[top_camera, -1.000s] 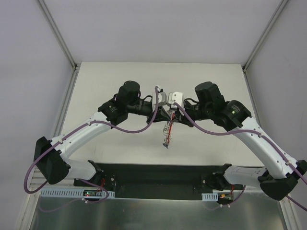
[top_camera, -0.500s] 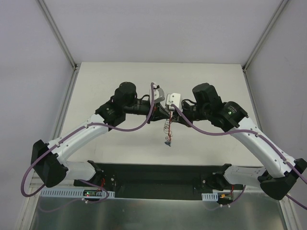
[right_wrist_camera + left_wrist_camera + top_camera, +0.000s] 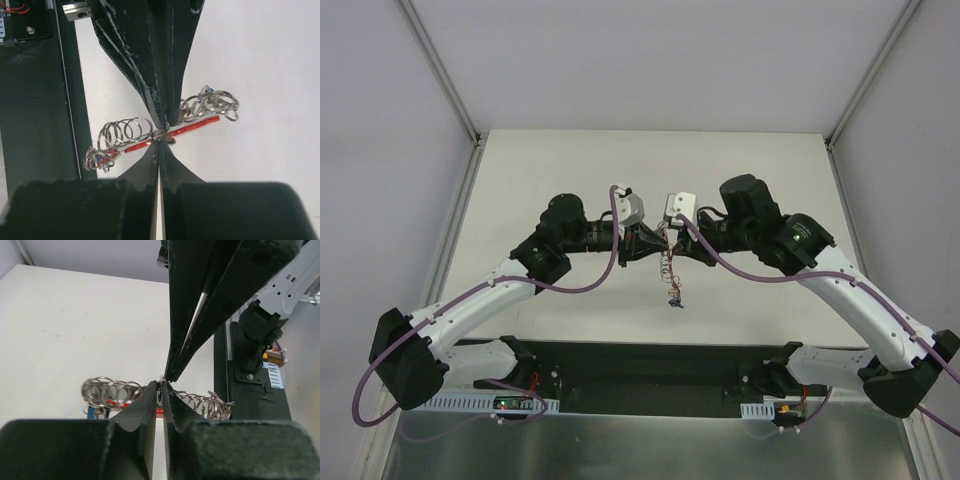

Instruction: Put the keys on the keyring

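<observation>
Both grippers meet tip to tip above the middle of the table. The keyring (image 3: pixel 670 272), a string of silvery rings with a straight red tag (image 3: pixel 197 124), dangles from them. My left gripper (image 3: pixel 162 385) is shut on a thin metal part of the keyring (image 3: pixel 107 392), its jaws a sliver apart. From the opposite side my right gripper (image 3: pixel 159 142) is shut tight on the same spot. Tiny keys with blue and red heads (image 3: pixel 101 159) sit bunched at one end of the chain. In the top view the left gripper (image 3: pixel 650 243) and right gripper (image 3: pixel 672 240) almost touch.
The white table (image 3: pixel 570 170) lies under the hanging chain. A black base plate (image 3: pixel 650 365) runs along the near edge between the arm mounts. Purple cables (image 3: pixel 610 262) loop off both wrists. Metal frame posts (image 3: pixel 455 215) border the table's sides.
The left arm's wrist and elbow have swung left and lower. The meeting point of the fingertips and the hanging keyring barely shifted. The right arm hardly moved.
</observation>
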Robot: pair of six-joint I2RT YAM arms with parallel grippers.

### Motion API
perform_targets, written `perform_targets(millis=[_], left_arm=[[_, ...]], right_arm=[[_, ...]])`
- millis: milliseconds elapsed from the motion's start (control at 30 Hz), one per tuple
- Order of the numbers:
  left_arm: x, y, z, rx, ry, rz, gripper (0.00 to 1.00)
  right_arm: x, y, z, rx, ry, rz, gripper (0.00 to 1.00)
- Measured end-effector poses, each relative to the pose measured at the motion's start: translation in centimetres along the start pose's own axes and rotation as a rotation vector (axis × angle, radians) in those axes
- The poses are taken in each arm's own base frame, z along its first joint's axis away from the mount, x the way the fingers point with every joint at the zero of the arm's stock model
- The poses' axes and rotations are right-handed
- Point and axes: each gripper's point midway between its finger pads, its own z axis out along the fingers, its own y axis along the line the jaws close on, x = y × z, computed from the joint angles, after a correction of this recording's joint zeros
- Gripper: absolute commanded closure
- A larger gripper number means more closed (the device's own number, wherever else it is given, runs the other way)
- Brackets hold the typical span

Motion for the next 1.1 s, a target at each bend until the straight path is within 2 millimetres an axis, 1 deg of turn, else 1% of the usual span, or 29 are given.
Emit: perform_targets(millis=[67,167,267,400,533,633,800,967,1100], left_arm=[[-0.3,-0.1,-0.3,-0.008,-0.017,0.015,0.73],[-1.2,-0.4,-0.8,-0.02,-0.051,0.042,0.68],[-1.8,-0.7,-1.4,-0.032,-0.075,0.071,0.67],[-2.4,-1.0,-1.9,-0.035,-0.087,0.107,0.62],[-1.6,-0.6,-2.1,-0.038,-0.06,0.114,0.59],[-0.7,-0.5,-2.1,-0.003,-0.027,0.106,0.56],[0.0,-0.8,-1.2,0.086,0.017,0.092,0.57],[-0.2,-1.9,-0.7,0.192,0.027,0.09,0.66],[-0.1,-2.2,-0.2,0.241,0.032,0.082,0.67]], right_arm=[[-0.2,0.1,-0.3,-0.001,0.003,0.0,0.99],[-0.1,0.4,-0.9,-0.01,0.022,0.007,0.99],[0.2,0.9,-1.3,-0.027,0.05,0.015,0.99],[-0.1,1.1,-1.6,-0.039,0.059,0.006,0.99],[0.1,1.2,-1.6,-0.052,0.076,0.005,0.99],[0.3,1.3,-1.5,-0.061,0.089,0.005,0.99],[0.5,1.5,-1.6,-0.072,0.104,0.004,0.99],[0.7,1.7,-1.7,-0.077,0.112,0.003,0.99],[0.7,1.7,-1.7,-0.077,0.112,0.003,0.99]])
